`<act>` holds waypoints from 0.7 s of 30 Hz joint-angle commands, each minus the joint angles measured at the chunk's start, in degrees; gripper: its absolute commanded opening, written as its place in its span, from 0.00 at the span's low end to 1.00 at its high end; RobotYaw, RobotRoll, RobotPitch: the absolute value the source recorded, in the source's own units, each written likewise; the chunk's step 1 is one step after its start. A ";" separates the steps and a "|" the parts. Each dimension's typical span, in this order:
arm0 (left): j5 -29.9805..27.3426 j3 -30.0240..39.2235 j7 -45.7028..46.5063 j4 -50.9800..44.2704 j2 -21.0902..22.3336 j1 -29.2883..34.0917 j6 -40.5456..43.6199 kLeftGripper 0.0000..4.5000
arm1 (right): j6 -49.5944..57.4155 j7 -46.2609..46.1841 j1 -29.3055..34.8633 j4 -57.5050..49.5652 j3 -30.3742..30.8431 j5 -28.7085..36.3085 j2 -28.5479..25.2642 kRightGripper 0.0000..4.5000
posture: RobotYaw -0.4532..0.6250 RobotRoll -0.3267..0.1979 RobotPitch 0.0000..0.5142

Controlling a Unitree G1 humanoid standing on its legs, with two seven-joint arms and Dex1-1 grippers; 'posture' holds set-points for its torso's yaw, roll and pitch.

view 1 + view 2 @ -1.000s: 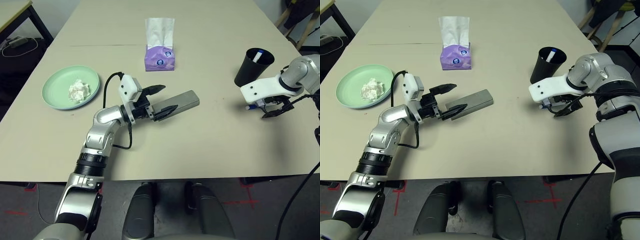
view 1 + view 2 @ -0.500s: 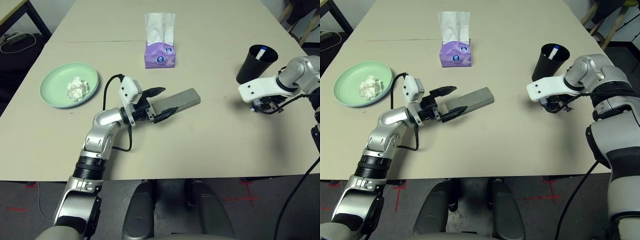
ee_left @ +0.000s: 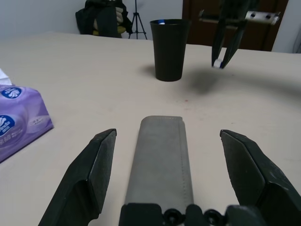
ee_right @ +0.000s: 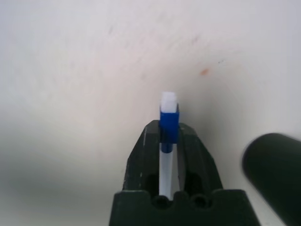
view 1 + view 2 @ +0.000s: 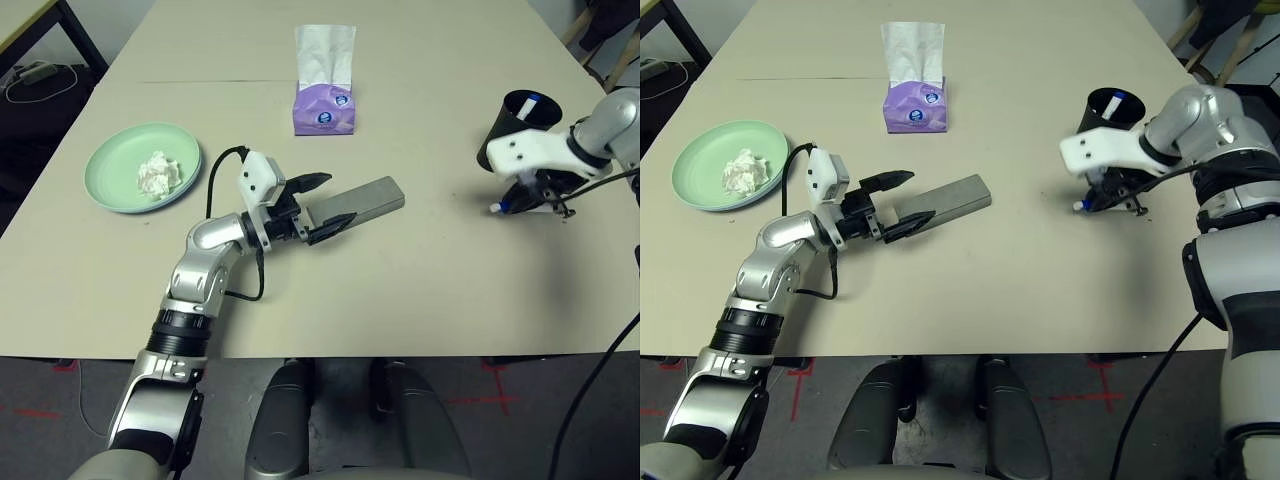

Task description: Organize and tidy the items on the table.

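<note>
black cup (image 4: 273,169) blurred and cut off by the frame edge in right wrist view. pen (image 4: 167,141) mostly buried between the right gripper (image 4: 165,136) fingers. Second pen (image 5: 530,100) in cup: only tip shows.

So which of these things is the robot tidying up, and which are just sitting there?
Part of the tidying:
- glasses case, between the open left gripper
- pen, pinched in the right gripper
- black cup, with another pen in it
- green plate
- tissue wad on the plate

Just sitting there:
- purple tissue box
</note>
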 commanded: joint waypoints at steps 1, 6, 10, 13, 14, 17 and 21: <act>0.15 -0.76 -1.20 2.16 -0.06 -0.78 -1.36 1.00 | 15.94 0.68 4.98 -13.83 -0.81 13.69 -4.26 0.08 | 0.48 0.62 0.38; 0.31 -0.73 -2.10 4.19 0.04 -2.14 -2.34 1.00 | 39.89 -4.56 14.06 -28.38 -16.63 26.52 -3.82 0.08 | 0.46 0.62 0.37; 0.35 -0.91 -3.11 5.53 0.40 -2.92 -2.87 1.00 | 48.64 -16.46 22.14 -38.70 -29.02 33.27 -0.15 0.08 | 0.44 0.62 0.36; 0.55 -0.97 -3.81 7.10 0.47 -3.91 -3.40 1.00 | 45.03 -30.29 24.82 -42.40 -38.69 34.42 6.92 0.08 | 0.43 0.62 0.35; 0.61 -1.02 -3.93 7.45 0.41 -4.15 -3.59 1.00 | 43.15 -34.11 25.32 -43.31 -41.16 34.53 9.25 0.08 | 0.43 0.62 0.35; 0.83 -1.10 -4.15 8.94 0.06 -5.20 -4.26 1.00 | 37.41 -44.29 26.71 -45.82 -46.21 34.06 16.12 0.08 | 0.42 0.62 0.34; 0.95 -1.18 -4.42 10.18 -0.26 -5.98 -5.19 1.00 | 28.48 -56.13 27.44 -46.98 -48.47 30.98 23.79 0.08 | 0.42 0.62 0.33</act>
